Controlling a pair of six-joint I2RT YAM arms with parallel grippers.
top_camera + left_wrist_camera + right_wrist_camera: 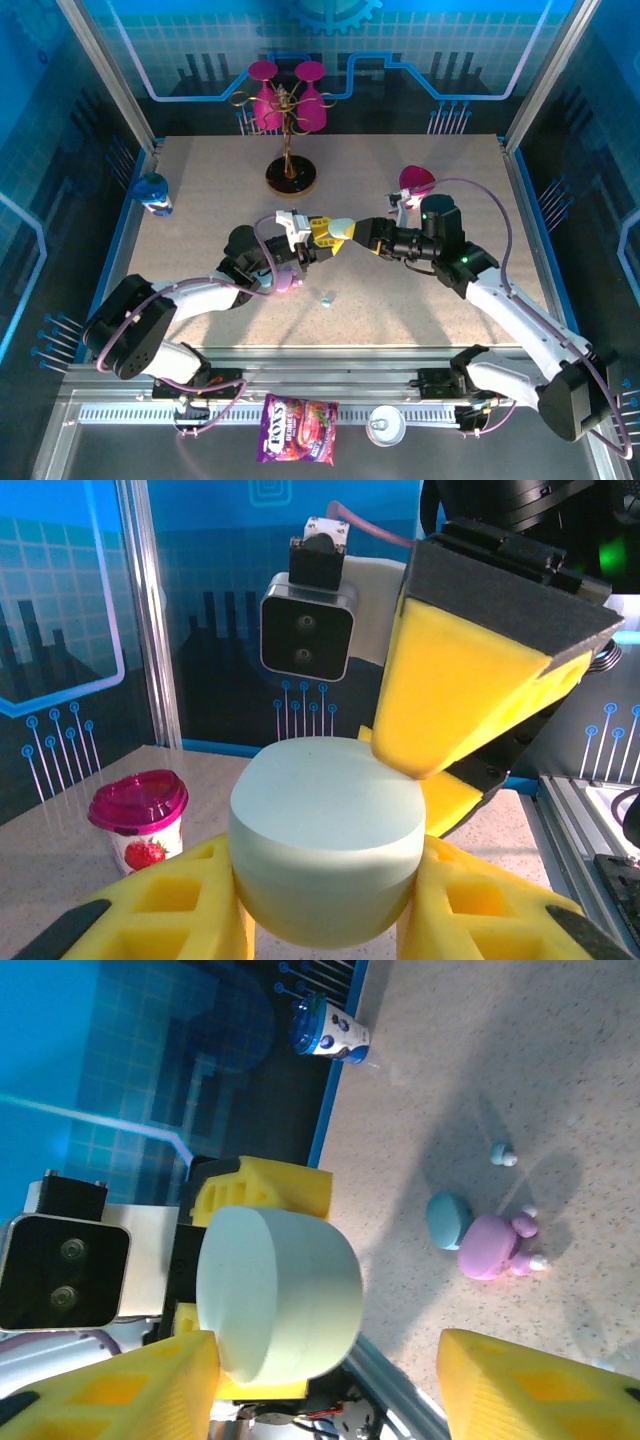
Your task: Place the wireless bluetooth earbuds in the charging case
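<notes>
- Left tool (325,890): clamped on the mint charging case (325,840), held clear above the bench (450,160).
- Right tool (325,1385): jaws parted astride that case, not gripping it.
- Pale-blue earbud (326,300): on the bench, below the case, toward the arm bases; likely one for the left tool, once free.

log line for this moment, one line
left pincer: shut on pale green case, held off table | right pincer: open at case | light blue earbud: loose on table

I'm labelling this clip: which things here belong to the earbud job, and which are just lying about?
Job: pale green case in left hand; pink case; blue case; loose earbuds.
Lying about: yoghurt cup; blue-and-white cup; glass stand; sweets bag.
</notes>
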